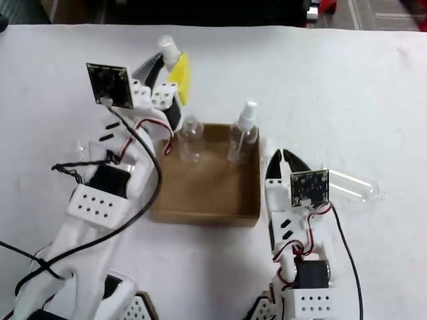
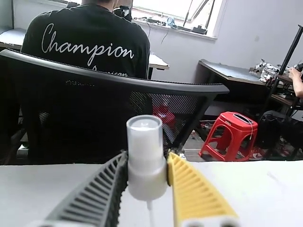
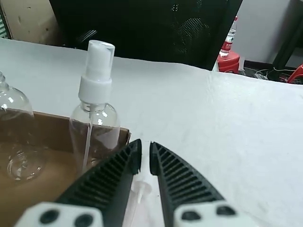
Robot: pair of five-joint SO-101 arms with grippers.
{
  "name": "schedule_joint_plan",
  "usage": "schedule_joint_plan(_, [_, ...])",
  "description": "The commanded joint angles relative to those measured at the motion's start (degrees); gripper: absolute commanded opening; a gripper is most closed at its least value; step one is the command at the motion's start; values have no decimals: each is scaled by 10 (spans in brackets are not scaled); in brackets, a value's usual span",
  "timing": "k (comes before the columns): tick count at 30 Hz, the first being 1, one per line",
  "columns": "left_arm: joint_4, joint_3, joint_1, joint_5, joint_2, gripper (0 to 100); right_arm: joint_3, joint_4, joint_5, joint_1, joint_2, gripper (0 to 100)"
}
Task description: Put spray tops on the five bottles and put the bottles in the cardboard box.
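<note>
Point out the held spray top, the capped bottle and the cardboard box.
spray top (image 2: 146,163): left wrist view, white collar.
capped bottle (image 3: 93,126): right wrist view, clear body.
cardboard box (image 1: 203,215): high view, near wall.

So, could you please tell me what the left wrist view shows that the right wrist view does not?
Particular to the left wrist view: the left gripper shut on a spray top, held upright. Particular to the right wrist view: the right gripper, jaws slightly apart with nothing between them, and the cardboard box with a capped bottle and an uncapped bottle standing in it. Shared: the white table, a red stool and a black mesh chair behind.
</note>
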Motion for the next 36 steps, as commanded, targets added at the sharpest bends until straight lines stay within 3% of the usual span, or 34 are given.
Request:
schedule_joint_plan(1, [-17,-4,3,3,-17,22,13,-8,8,0,-3,15])
schedule_joint_plan(6, [-20,26,7,-4,-17,23,13,-8,10,0,-3,15])
schedule_joint_plan(11, [-21,51,8,-60,-17,23,13,-8,10,1,-3,15])
schedule_joint_plan(26, [-20,69,38,-63,-12,23,13,-9,11,1,-3,15])
schedule_joint_plan(36, [-67,62,30,-62,82,22,13,-8,11,1,-3,15])
